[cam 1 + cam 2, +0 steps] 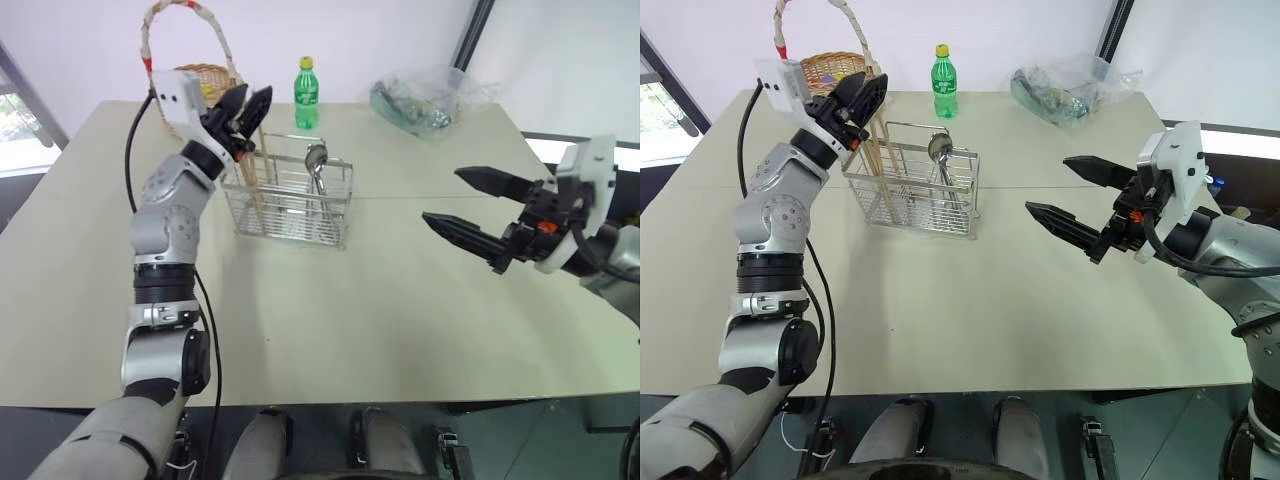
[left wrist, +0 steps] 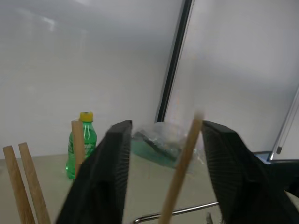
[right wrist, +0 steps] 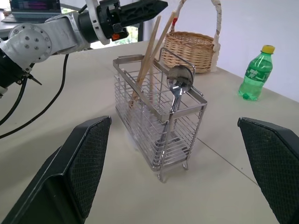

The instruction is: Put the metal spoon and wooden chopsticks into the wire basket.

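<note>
Chopsticks of pale wood, the wooden chopsticks (image 3: 148, 60), stand leaning in the wire basket (image 1: 290, 200), which sits on the table (image 1: 400, 300) toward its far left part. Their lower ends are inside the end compartment of the basket nearest the left hand (image 1: 247, 112), and their upper ends rise above the rim, tilted toward that hand. In the left wrist view one stick passes between the two black fingers (image 2: 105, 177) without being pinched, while other sticks show just beside the fingers; the left hand is spread apart around the tops of the sticks, hovering over the basket's near-left end and gripping nothing. The metal spoon (image 1: 317, 165) stands upright in the compartment at the other end of the basket, handle down and round bowl up, the bowl showing above the rim beside the raised wire handle loop. The right hand (image 1: 1065, 195) hangs above the table well apart from the basket, on the right side, its two fingers spread wide and pointing toward the basket, with nothing between them. Behind the wire basket, near the far edge of the table, a round wicker basket (image 1: 195, 80) with a tall arched handle sits just behind the left hand, a green plastic bottle (image 1: 306, 95) with a yellow cap stands upright beside it, and a crumpled clear plastic bag (image 1: 425, 100) lies farther to the right.
</note>
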